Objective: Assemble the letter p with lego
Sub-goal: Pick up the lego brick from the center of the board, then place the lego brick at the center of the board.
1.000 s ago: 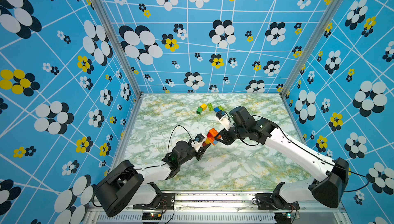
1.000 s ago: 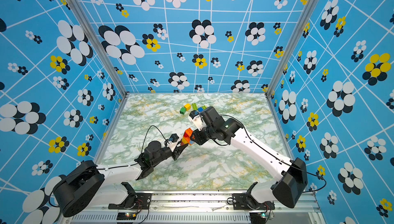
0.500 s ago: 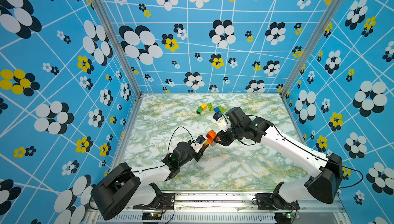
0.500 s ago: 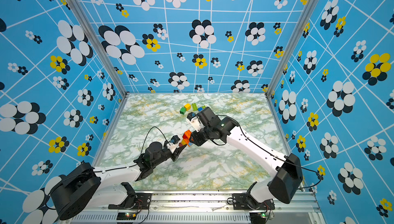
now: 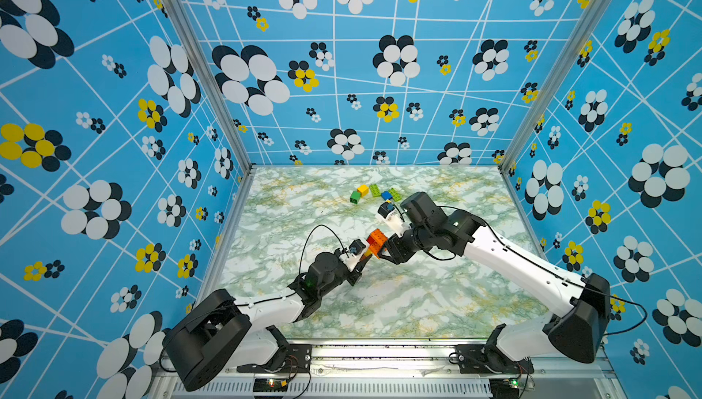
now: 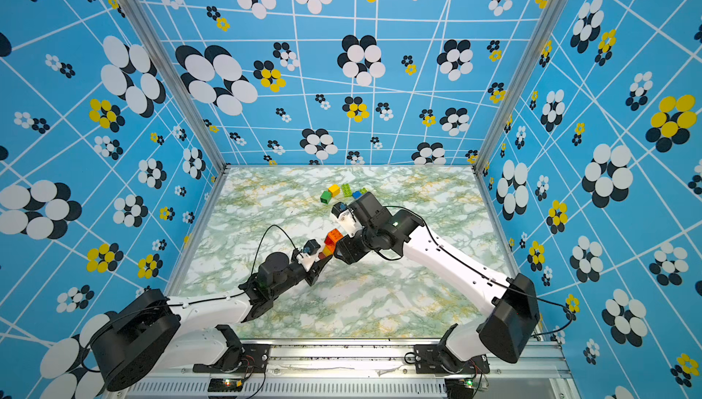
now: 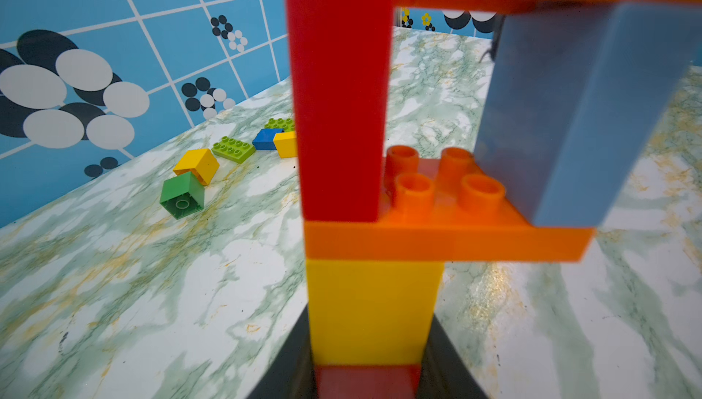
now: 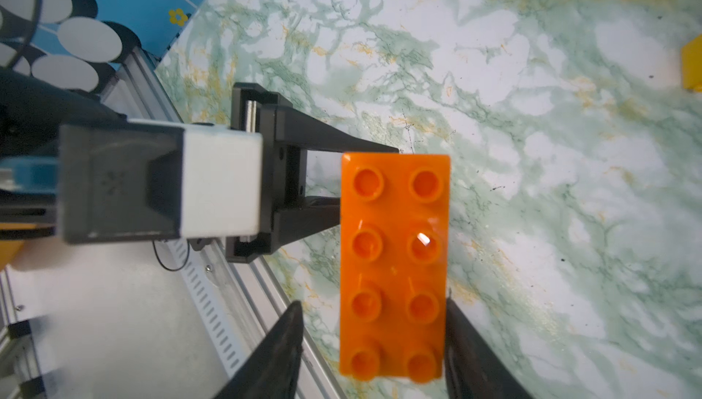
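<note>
The lego build is a column of a red base, a yellow brick (image 7: 372, 309), an orange oblong (image 7: 448, 241), a tall red brick (image 7: 338, 104) and a light blue brick (image 7: 569, 112), capped by an orange oblong (image 8: 393, 264). It is held above the table mid-scene (image 5: 377, 240) (image 6: 333, 237). My left gripper (image 7: 366, 378) (image 5: 362, 260) is shut on the column's lower end. My right gripper (image 8: 374, 344) (image 5: 385, 249) straddles the orange cap with its jaws open, a gap showing on one side.
Loose bricks lie at the back of the marble table (image 5: 418, 302): green (image 5: 355, 197), yellow (image 5: 362, 189), lime (image 5: 375, 189) and blue (image 5: 386, 195). The left wrist view shows them too, green (image 7: 181, 195) nearest. Patterned walls enclose three sides.
My right gripper has opened off the orange top brick it was clamping. Both arms stay met at the build, which the left gripper still holds.
</note>
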Tool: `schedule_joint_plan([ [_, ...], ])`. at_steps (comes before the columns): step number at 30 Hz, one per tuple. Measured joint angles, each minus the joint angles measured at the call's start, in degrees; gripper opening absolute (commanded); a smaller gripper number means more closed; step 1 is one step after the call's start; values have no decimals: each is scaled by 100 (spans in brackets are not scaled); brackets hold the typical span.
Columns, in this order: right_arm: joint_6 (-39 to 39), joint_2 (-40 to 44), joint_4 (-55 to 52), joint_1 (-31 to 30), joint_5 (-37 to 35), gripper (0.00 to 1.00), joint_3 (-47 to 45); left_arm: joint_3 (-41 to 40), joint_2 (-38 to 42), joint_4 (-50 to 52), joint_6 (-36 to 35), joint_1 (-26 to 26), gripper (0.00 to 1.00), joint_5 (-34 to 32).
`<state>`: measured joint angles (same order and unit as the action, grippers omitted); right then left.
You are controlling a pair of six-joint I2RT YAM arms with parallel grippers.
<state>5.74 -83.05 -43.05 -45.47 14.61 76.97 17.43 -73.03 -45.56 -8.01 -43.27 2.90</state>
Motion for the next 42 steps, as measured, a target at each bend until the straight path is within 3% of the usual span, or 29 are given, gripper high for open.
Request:
schedule_joint_plan([
  [6,-44,420,111,4,-293,73,-61,55,-118,59,166,44,28,-76],
  [11,-39,1060,391,280,-774,73,-426,505,-118,796,529,463,27,-350],
  [22,-61,1690,774,555,-1471,72,-1045,2769,-1003,4175,1602,1961,27,-992],
  [29,-63,2085,863,614,-1558,71,-1499,4341,-2090,6074,1958,2789,25,-866],
  [42,-160,2664,997,667,-1604,71,-1982,6454,-3654,8297,2092,3497,22,-470],
])
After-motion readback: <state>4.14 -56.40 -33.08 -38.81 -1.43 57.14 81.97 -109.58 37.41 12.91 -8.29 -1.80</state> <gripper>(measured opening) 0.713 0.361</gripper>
